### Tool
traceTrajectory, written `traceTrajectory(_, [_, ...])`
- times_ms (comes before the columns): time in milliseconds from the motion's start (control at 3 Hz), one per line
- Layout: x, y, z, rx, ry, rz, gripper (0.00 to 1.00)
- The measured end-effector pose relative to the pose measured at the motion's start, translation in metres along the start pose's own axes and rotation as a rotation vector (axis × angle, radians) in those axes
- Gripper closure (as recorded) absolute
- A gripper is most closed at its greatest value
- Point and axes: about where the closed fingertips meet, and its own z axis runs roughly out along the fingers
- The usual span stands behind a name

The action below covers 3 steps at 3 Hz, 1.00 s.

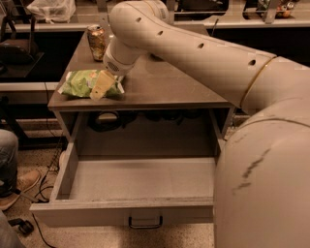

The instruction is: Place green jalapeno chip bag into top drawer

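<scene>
On the brown worktop [164, 82] a gold-brown drink can [97, 42] stands upright at the back left, well behind the green chip bag [77, 83] and apart from it. A white plastic sack [51, 8] sits on a farther shelf beyond the can. The robot's thick cream arm [193, 53] reaches in from the right across the worktop, and its bulk hides the right end of the drawer [121, 213] from view. That drawer is pulled wide open below the worktop, its front panel toward the camera with a small dark handle [145, 224] at the middle. Dark cables [104, 120] lie coiled in the gap under the worktop, behind the drawer. At the far left a person's trouser leg [7, 155] and brown shoe [22, 186] stand on the floor beside the drawer's left wall. The chip bag lies flat at the front left corner of the worktop, close to the front edge. Its long axis runs left to right, roughly along that edge, with one end pointing toward the left side. The gripper [100, 87] is down on the bag's right half, touching it. Whether it is clenched on the bag or released cannot be told.
</scene>
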Motion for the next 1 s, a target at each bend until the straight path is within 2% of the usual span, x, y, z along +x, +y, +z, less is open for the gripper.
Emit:
traceTrajectory(667, [0.017,-0.008,0.018,0.001,0.028,0.081,0.02])
traceTrajectory(1000, [0.023,-0.009,0.024,-0.005,0.032,0.103,0.24])
